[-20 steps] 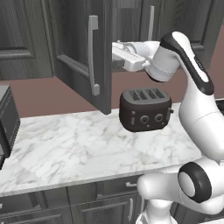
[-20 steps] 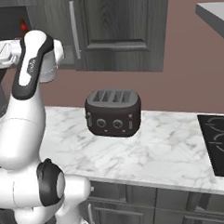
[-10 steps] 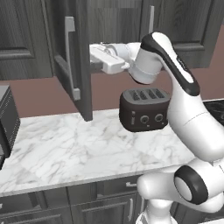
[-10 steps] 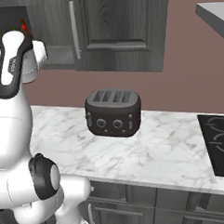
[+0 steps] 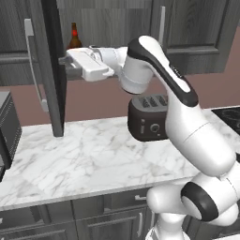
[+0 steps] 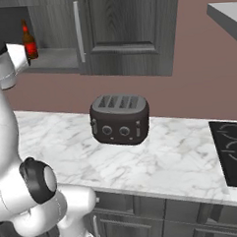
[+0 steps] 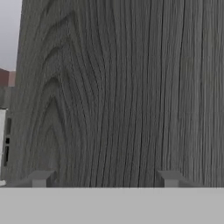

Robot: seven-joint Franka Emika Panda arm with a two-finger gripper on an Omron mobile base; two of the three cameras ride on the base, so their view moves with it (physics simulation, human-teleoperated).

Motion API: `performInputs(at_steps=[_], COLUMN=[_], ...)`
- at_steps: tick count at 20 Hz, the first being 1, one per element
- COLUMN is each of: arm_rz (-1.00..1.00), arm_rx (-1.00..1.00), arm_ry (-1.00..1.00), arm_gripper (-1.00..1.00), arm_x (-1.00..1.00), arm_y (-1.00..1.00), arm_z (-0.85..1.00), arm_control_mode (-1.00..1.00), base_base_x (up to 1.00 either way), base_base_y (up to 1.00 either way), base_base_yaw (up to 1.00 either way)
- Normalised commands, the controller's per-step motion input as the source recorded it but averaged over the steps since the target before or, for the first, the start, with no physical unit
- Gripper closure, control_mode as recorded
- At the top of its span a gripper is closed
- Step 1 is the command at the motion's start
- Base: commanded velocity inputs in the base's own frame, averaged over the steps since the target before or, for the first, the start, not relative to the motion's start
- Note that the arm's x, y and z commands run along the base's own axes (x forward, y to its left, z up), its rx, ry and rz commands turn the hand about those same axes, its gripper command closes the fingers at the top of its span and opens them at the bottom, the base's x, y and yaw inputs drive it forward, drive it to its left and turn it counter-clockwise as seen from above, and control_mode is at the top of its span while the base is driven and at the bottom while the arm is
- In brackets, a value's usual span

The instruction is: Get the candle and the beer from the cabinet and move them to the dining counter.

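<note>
Swinging left across the front of the dark grey wood-grain upper wall cabinet (image 5: 187,28), the white arm has carried its hand from beside the toaster side of the opening to the open door, and that door now stands turned further out, nearly edge-on to the left base camera.

Nearest, the dark 4-slot toaster (image 6: 120,119) sits on the white grey-veined marble wall counter (image 5: 93,159), untouched.

Above it, the two-finger gripper (image 7: 105,177) faces the inner face of the open dark door (image 5: 52,65); in the hand view the wood grain lies straight ahead of the 2 light grey finger tips (image 7: 39,178), which stand well apart with nothing between them. I read the claw as wide and empty, though whether the tips touch the door I cannot tell.

Farthest back, the slim dark brown glass beer bottle with a red label and dark brown cap (image 6: 28,40) stands upright on the cabinet shelf, its long axis vertical. From the claw it lies behind and up, deeper in the cabinet, so the hand would need to turn away from the door and reach in level with the bottle's body.

The label's writing is too small to read. I cannot make out the candle.
</note>
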Motion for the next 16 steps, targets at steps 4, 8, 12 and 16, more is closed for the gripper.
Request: performInputs(at_steps=[4, 8, 12, 16], arm_rz=[-0.22, -0.28, -0.31, -0.21], arm_rx=[-0.03, -0.10, -0.07, -0.02], arm_ry=[-0.01, -0.09, -0.04, 0.00], arm_gripper=[-1.00, -1.00, -1.00, -1.00], arm_x=[0.00, 0.00, 0.00, 0.00], arm_y=[0.37, 0.28, 0.16, -0.37], arm_z=[0.00, 0.00, 0.00, 0.08], arm_control_mode=[-1.00, -1.00, -1.00, -1.00], base_base_x=[0.00, 0.00, 0.00, 0.00], base_base_y=[0.00, 0.00, 0.00, 0.00], base_base_yaw=[0.00, 0.00, 0.00, 0.00])
